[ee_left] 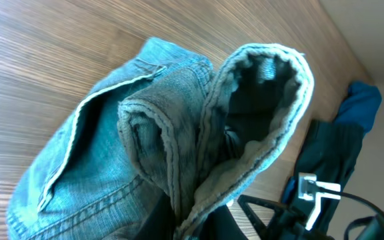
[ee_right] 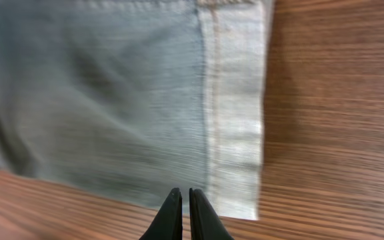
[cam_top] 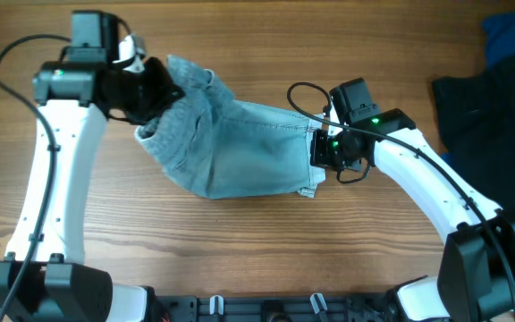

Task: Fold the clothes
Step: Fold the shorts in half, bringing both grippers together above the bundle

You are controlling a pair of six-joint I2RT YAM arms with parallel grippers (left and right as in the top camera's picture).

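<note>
The light blue denim shorts [cam_top: 240, 148] lie across the middle of the wooden table, and their left end is bunched and raised. My left gripper [cam_top: 155, 89] is shut on that end. In the left wrist view, folded denim seams and an open hem [ee_left: 259, 120] rise straight out of the left gripper [ee_left: 192, 230]. My right gripper [cam_top: 318, 152] sits at the right hem of the shorts. In the right wrist view, the right gripper [ee_right: 182, 195] has its fingers pressed together just short of the pale hem band [ee_right: 235, 120], with nothing visible between them.
A black garment [cam_top: 494, 107] lies at the right edge of the table, with a royal blue cloth [cam_top: 512, 36] behind it. Both also show in the left wrist view, the black garment [ee_left: 325, 160] and the blue cloth [ee_left: 362, 100]. Bare wood [cam_top: 240, 250] lies in front of the shorts.
</note>
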